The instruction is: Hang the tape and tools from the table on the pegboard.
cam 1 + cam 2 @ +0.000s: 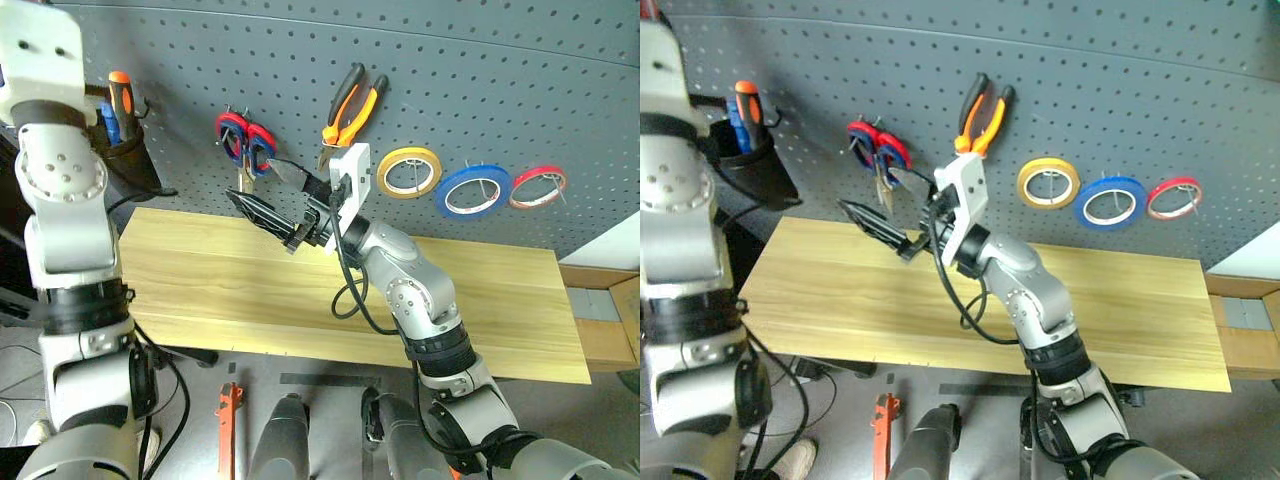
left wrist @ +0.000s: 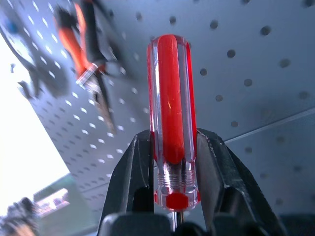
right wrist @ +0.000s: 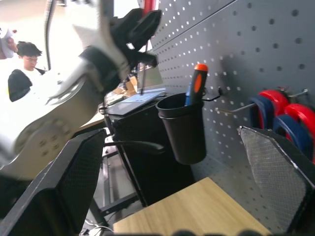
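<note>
A workshop-style robotics lab: a dark grey pegboard (image 1: 480, 70) carries pliers (image 1: 350, 105), red-handled scissors (image 1: 245, 140) and tape rolls in yellow (image 1: 408, 172), blue (image 1: 472, 190) and red (image 1: 537, 186) on metal hooks above a light wood table (image 1: 250, 280). A black tool cup (image 3: 181, 128) hangs alongside; a seated person (image 3: 22, 69) works at a desk beyond.

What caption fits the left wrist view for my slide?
Left hand clamps a clear-and-red-handled screwdriver before the dark grey perforated pegboard.
</note>
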{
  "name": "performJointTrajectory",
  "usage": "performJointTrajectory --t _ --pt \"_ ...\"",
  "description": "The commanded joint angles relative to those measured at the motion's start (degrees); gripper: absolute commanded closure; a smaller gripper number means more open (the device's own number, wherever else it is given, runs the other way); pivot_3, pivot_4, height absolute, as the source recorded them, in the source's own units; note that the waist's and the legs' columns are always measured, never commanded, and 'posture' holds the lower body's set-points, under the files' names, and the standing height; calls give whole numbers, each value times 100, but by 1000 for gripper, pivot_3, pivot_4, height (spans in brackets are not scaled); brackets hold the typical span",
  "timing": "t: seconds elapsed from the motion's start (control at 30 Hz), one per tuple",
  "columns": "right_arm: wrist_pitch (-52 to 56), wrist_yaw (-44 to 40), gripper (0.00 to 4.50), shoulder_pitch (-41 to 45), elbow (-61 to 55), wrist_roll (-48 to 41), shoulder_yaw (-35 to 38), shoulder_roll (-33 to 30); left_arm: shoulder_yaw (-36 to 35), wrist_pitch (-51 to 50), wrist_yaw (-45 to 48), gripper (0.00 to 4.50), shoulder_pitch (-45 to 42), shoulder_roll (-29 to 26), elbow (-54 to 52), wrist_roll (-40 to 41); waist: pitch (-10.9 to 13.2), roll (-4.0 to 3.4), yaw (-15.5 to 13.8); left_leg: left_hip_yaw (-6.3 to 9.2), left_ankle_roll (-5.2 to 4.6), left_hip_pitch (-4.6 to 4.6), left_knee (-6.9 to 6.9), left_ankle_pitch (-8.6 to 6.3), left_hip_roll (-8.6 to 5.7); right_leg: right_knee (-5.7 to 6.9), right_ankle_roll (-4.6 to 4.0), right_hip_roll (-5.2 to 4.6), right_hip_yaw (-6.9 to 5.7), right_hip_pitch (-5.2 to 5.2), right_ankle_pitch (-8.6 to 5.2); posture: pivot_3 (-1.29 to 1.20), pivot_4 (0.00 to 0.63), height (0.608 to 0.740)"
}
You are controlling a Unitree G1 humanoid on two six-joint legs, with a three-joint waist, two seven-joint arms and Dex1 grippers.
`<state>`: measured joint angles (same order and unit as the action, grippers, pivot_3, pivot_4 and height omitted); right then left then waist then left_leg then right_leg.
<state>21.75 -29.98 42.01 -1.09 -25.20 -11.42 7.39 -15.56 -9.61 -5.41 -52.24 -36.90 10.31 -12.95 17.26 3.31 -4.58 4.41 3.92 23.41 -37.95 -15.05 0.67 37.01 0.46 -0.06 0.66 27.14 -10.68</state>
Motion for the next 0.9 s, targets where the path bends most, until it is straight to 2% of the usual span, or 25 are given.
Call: performJointTrajectory --t 0.03,0.23,0.47,0.87,0.9 --pt "-202 94 0 189 -138 71 -24 221 -22 562 -259 3680 -548 24 646 148 -4 5 9 -1 0 2 -1 0 0 0 -1 0 0 2 0 229 187 740" --pt "-196 182 0 123 -184 166 -44 184 44 833 -394 3680 -557 233 1108 257 -35 10 22 -4 -1 2 -2 0 0 6 -2 -2 1 4 1 211 192 740" --pt "-133 209 0 30 -218 183 -49 79 -251 101 -502 3680 84 478 523 538 -50 15 37 -4 -3 0 -11 2 1 19 -5 -3 1 4 3 215 199 740" --pt "-115 269 0 24 -182 176 -81 126 -350 -602 -575 3680 390 694 -142 801 -64 26 24 -3 -5 -1 -15 4 -1 27 -6 -3 2 4 4 233 196 740" --pt "-118 273 0 20 -181 177 -85 126 -353 -645 -582 2942 395 693 -161 806 -65 26 24 -3 -5 -2 -15 4 0 28 -6 -3 2 3 4 233 195 740"
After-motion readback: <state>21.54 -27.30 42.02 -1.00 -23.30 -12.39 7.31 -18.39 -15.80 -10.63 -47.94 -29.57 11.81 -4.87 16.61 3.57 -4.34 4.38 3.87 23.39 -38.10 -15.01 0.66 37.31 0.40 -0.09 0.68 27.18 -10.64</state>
